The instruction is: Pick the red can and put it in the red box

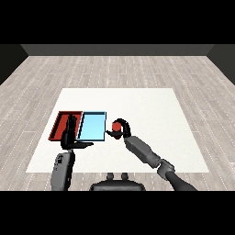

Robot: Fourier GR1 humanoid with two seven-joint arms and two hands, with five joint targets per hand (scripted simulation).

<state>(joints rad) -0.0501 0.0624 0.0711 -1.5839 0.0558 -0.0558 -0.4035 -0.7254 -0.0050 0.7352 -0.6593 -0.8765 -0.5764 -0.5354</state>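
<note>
— From where you stand, what's hard to see on the left?

— The left hand (70, 133) stands upright with straight fingers, thumb stuck out toward the right, holding nothing. It covers the right part of the red tray (58, 124), so I can't make out that tray's right wall or much of its floor there.

— And next to it?

— The light blue tray (92, 125) sits just beside the red one, right up against it as far as I can tell. Its near left corner shows just beyond the thumb.

— Where's the red can (116, 125)?

— Right of the blue tray, near its right edge, in the right hand (120, 131), whose fingers curl round it. Only the can's top and a bit of its lower side show; I can't tell whether it touches the white table (151, 114).

— Room to move?

— Plenty of bare table behind the trays and off to the right. The right forearm runs out of sight at the lower edge.
</note>
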